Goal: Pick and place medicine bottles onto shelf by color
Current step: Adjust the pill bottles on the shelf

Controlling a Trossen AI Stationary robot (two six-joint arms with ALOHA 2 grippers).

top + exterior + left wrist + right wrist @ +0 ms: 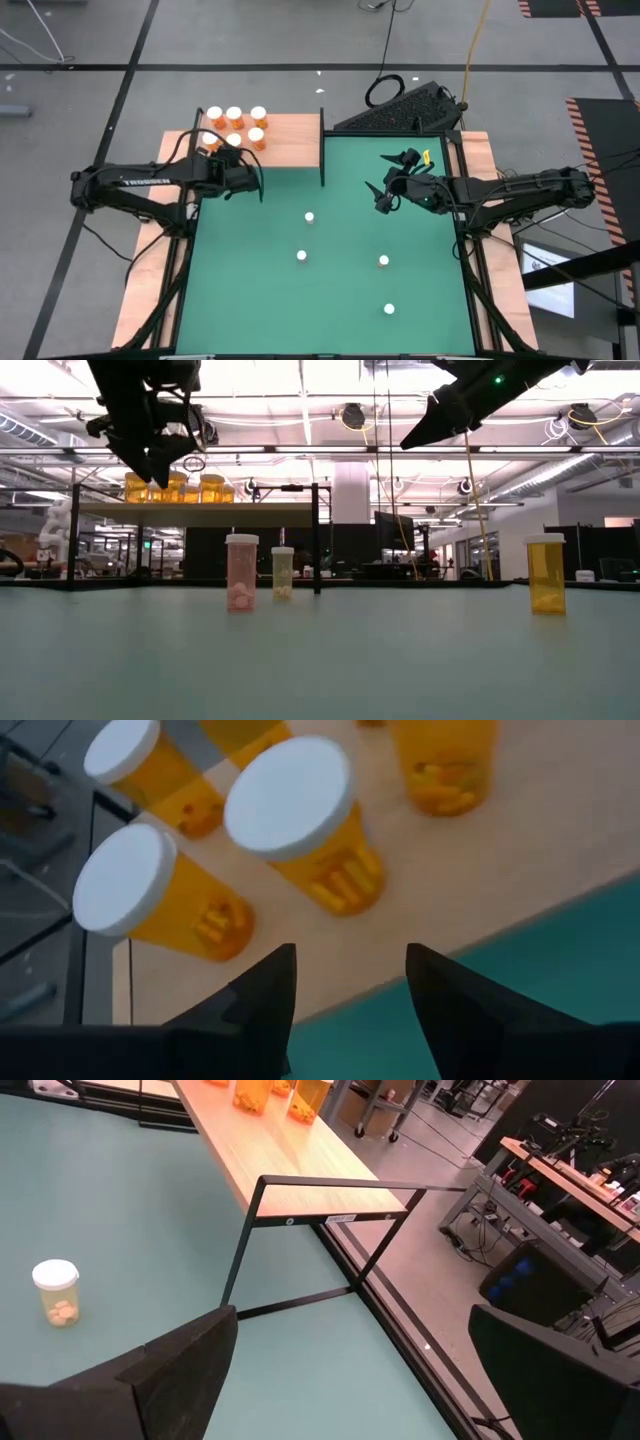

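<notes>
Seen from above, the left gripper (256,183) hangs over the near edge of the shelf (290,140), a pale wooden board framed by thin black posts at the far left corner of the green mat (330,290). Its wrist view shows the two dark fingers (262,998) parted with nothing between them. Just beyond their tips, a group of orange medicine bottles (234,124) with round white caps stands upright on the board. Six caps are plain from above; the arm covers part of the group, so a full count cannot be made. Toward the middle and near side of the mat, four much smaller bottles (302,255) stand well apart from one another; from overhead only their white caps show, so their body colours cannot be told there. The table-level view shows one pink, one pale yellow and one amber. At the far right of the mat the right gripper (380,192) hovers above the surface with its fingers spread wide and empty, well away from every bottle.
</notes>
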